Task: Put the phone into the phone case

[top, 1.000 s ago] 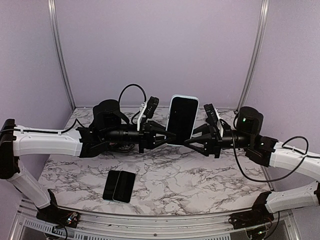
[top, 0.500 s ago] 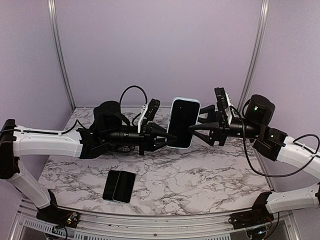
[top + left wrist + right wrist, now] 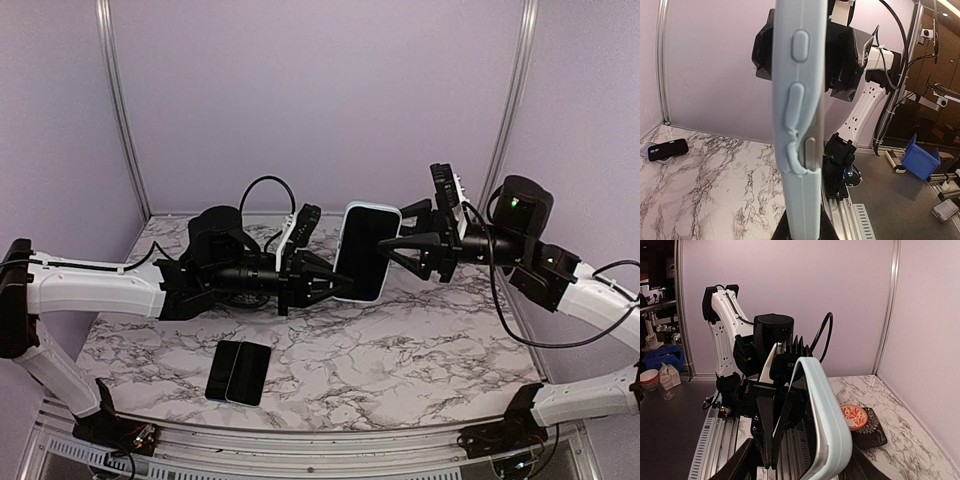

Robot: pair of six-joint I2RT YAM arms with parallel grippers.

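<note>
Where the phone (image 3: 362,252) sits: upright in midair over the marble table (image 3: 420,340), pale blue case (image 3: 790,60) partly fitted around it.
Left gripper (image 3: 337,289): clamped on the phone's lower edge.
Right gripper (image 3: 392,235): jaws parted, straddling the upper side; contact unclear.

**Change over the last second.** The right gripper (image 3: 386,243) is shown raised from the lower right edge of the phone (image 3: 362,252) to its upper right edge. The right arm's elbow is carried higher and further to the right. The phone is lowered slightly and leaned a little further, with its top tipped towards the right arm. The left gripper (image 3: 340,287), by which the phone is clamped at its lower left edge, is shifted slightly downward with it.
</note>
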